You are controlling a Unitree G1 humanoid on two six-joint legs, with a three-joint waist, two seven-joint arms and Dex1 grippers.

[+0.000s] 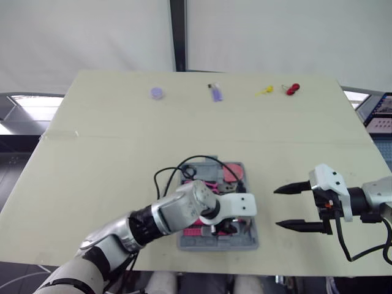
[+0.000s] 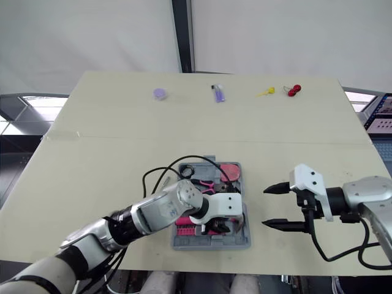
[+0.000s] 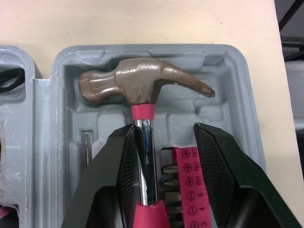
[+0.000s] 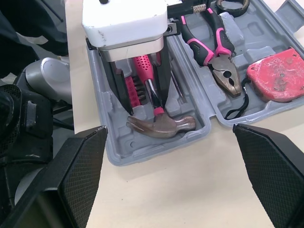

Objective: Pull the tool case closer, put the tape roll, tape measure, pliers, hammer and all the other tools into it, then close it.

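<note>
Left tool [image 3: 164, 130], fingers spread astride the pink-handled steel hammer [image 3: 142, 90], occupies the near half of the open grey plastic tool case [image 1: 208, 245]. Bare beige tabletop [image 1: 122, 153] lies free between the case and the right tool [image 1: 277, 207], fingers parted.

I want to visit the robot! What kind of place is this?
Probably a robot test room, not a home: a plain pale table stands before a white backdrop, with a grey tool case holding a hammer.

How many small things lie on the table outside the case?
4, in a row along the far edge: purple disc, purple item, yellow piece, red piece. More may be hidden.
</note>
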